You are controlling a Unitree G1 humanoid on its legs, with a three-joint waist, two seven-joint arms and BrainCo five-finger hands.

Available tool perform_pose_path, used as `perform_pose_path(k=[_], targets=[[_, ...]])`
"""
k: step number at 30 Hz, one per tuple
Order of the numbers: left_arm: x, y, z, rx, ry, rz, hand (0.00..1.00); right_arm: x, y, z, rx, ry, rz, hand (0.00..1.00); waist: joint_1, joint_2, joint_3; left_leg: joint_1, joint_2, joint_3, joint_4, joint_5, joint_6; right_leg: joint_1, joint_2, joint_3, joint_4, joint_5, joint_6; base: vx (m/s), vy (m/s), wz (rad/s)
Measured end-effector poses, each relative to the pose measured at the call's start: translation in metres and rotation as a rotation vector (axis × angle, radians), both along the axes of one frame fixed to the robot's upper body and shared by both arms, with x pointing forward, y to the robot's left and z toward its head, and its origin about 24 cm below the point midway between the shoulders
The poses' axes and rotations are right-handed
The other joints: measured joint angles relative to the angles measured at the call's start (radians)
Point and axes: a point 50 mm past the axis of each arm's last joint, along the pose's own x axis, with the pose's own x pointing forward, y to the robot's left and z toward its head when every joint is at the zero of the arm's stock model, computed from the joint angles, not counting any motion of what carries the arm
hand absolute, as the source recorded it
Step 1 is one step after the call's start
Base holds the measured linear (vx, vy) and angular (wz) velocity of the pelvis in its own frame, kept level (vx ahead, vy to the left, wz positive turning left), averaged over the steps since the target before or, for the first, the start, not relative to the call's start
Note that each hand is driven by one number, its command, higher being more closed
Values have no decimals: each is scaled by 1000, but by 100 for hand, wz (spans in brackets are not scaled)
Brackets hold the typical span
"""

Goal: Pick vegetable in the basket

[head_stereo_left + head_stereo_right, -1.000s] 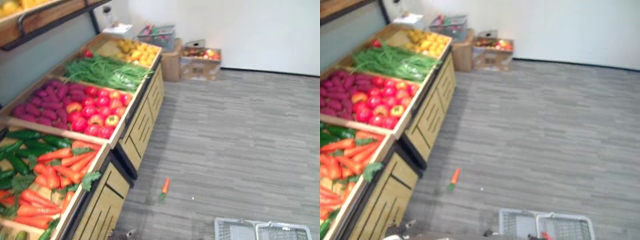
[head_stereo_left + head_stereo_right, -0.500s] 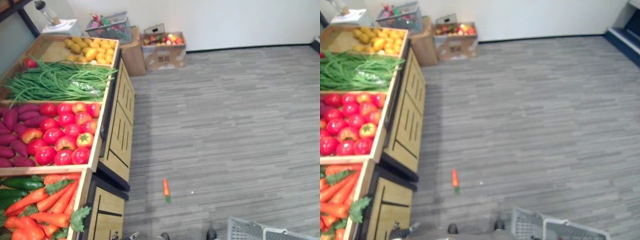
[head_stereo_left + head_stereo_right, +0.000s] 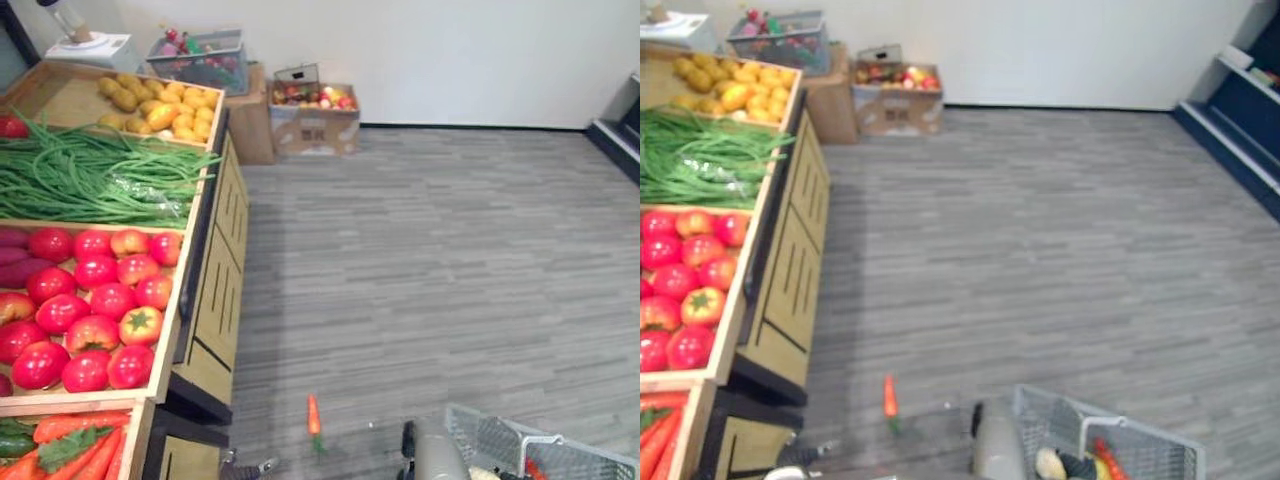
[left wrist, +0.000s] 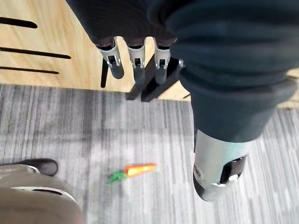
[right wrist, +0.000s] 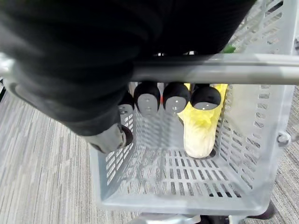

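The carrot point(image 3: 313, 413) lies on the grey floor point(image 3: 450, 260), green top and all, below the left hand point(image 4: 136, 58) and well apart from it. It is a little out from the foot of the wooden display stand point(image 3: 215, 290). That hand hangs with its fingers straight and loosely spread, holding nothing, and the stand's slatted front is just beyond its fingertips.

The right hand point(image 5: 168, 97) is curled round the handle point(image 5: 224, 68) of the grey plastic basket point(image 5: 264, 140), which hangs under it. Inside the basket, directly beneath those fingers, is a pale yellow-and-white leafy vegetable point(image 5: 200, 126), possibly a cabbage. The right eye view shows something red or orange beside it, too small to name.

Over the last second the whole picture has swung, so the head camera has turned; nothing on the floor or stand has moved. The stand's carrots point(image 3: 70, 450) are now almost out of view at the lower left corner. The tomatoes point(image 3: 90, 300) and green beans point(image 3: 90, 175) now sit nearer the left arm's side. The basket shows more of its inside than before.

For the task, this suggests the robot is facing the open floor rather than the produce, with one carrot apparently dropped and still outside the basket. The free left hand would have to go very low to reach it. Taking another from the stand looks easier.
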Motion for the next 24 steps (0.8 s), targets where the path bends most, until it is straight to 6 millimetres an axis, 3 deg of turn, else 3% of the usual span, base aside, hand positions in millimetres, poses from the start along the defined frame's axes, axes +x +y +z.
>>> perform_pose_path(k=[1, 2, 3, 4, 5, 7, 10, 11, 13, 16, 18, 20, 22, 23, 24], targets=[[1, -1, 0, -3, -8, 12, 0, -3, 0, 0, 6, -1, -28, 100, 0, 2, 0, 4, 6, 0, 1, -8, -32, 12, -1, -7, -120, 1, -1, 395, -258, 68], [3, -3, 1, -5, -30, 43, 0, -7, 1, -1, 18, -3, -81, 100, -1, 3, -1, 11, 18, -14, -2, -44, -92, 27, -9, -7, -376, 23, -11, 417, -293, 69], [2, -2, 2, -1, -30, 47, 0, -8, 2, -2, 25, 4, -89, 100, 0, -4, -1, 18, 20, -26, -6, -55, -109, 32, -15, -3, -453, 53, -19, 450, -359, 79], [-1, 2, 2, 8, -33, 70, 0, -11, 6, -3, 37, 17, -96, 100, 2, -23, 0, 43, 29, -49, -10, -76, -141, 47, -27, -10, -539, 157, -6, 447, -406, 40], [-3, -5, 0, -16, -23, 91, 0, -5, 0, -2, 23, 8, -105, 100, 3, 32, 4, 44, 89, -58, 0, -66, -164, 50, 14, -56, -490, 105, -35, 412, -411, 32], [-4, -10, -1, -28, -24, 101, 0, 3, -3, 0, 19, -11, -93, 100, 3, 45, 1, 31, 120, -82, 31, -4, -181, 33, 37, -77, -427, 38, -57, 419, -440, 6], [-4, -10, -1, -25, -22, 107, 0, 8, -4, 0, 18, -10, -70, 100, 4, 50, -3, -26, 151, -123, 138, 137, -178, 87, 79, -109, -455, 5, -95, 417, -373, 4], [-4, -11, -2, -25, -21, 109, 0, 7, -5, 0, 10, -3, -48, 100, 2, 46, -7, -68, 151, -155, 223, 254, -169, 148, 90, -123, -512, 1, -103, 367, -277, 20], [-4, -10, -1, -19, -21, 101, 0, 4, -8, -1, 3, 17, -27, 100, 3, 38, -11, -128, 163, -164, 346, 341, -161, 221, 96, -141, -587, -2, -117, 319, -223, 27], [-2, -12, -1, -19, -26, 84, 0, 3, -19, 2, -25, 23, -23, 100, 4, 50, -19, -221, 182, -79, 460, 274, -172, 314, 99, -169, -668, 0, -128, 246, -128, 34], [-1, -10, 0, -15, -27, 75, 0, 5, -22, 3, -37, 19, -16, 100, 15, 47, -21, -277, 150, -37, 450, 156, -168, 376, 95, -168, -722, 1, -126, 173, -47, 6], [-1, -9, 0, -9, -24, 64, 0, 9, -24, 4, -41, 13, -14, 100, 25, 44, -20, -301, 114, -19, 358, 113, -163, 397, 83, -160, -740, 5, -120, 91, 42, -13], [-1, -9, 0, -6, -19, 57, 0, 11, -26, 6, -51, 2, -11, 100, 25, 42, -23, -310, 76, -9, 177, 120, -145, 406, 64, -154, -754, 19, -93, 68, 125, -10], [-4, -9, -1, -7, -8, 57, 0, 14, -28, 7, -59, -11, -7, 100, 26, 47, -25, -308, 67, 12, 49, 168, -137, 404, 61, -143, -757, 23, -74, 45, 166, -13], [-6, -10, -2, -9, 1, 56, 0, 14, -31, 8, -65, -10, -6, 100, 28, 49, -36, -296, 59, 17, 24, 170, -136, 403, 59, -135, -767, 29, -62, 72, 177, -5]])
